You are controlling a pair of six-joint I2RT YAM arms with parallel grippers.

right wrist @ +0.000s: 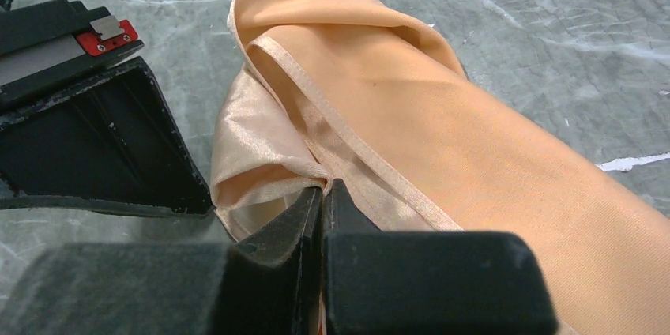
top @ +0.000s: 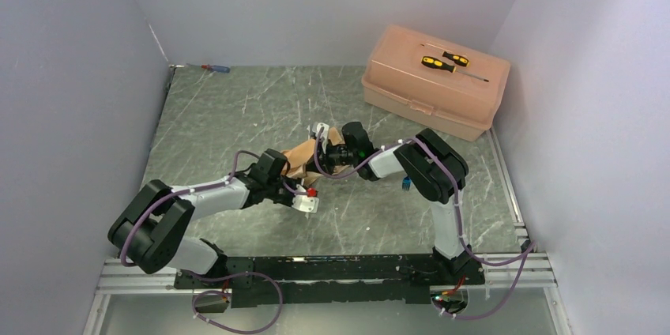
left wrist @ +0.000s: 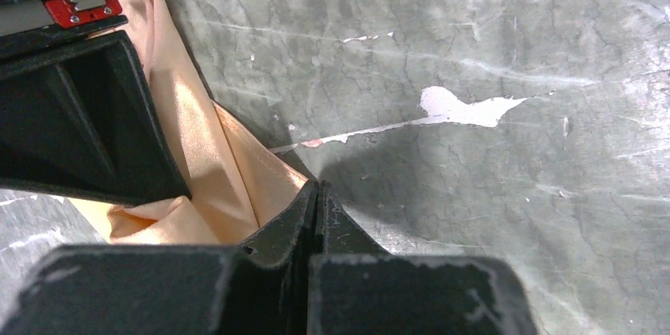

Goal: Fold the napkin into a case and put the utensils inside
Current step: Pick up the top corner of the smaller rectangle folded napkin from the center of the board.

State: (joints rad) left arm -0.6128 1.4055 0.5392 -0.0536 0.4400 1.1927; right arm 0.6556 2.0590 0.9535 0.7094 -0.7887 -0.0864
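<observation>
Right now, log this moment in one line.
left end effector: shut at napkin edge | right end effector: shut on napkin fold | napkin: bunched, fold unfinished

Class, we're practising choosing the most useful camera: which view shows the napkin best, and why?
The right wrist view: the napkin fills much of the frame, its hem and folds clear. The left wrist view shows only a strip at the left edge. The top view shows a small patch, mostly hidden by the arms.

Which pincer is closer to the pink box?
Right. Both pincers pinch the napkin, far from the box at the back right. The right pincer is on the napkin's box side; the left pincer is nearer the robot.
</observation>
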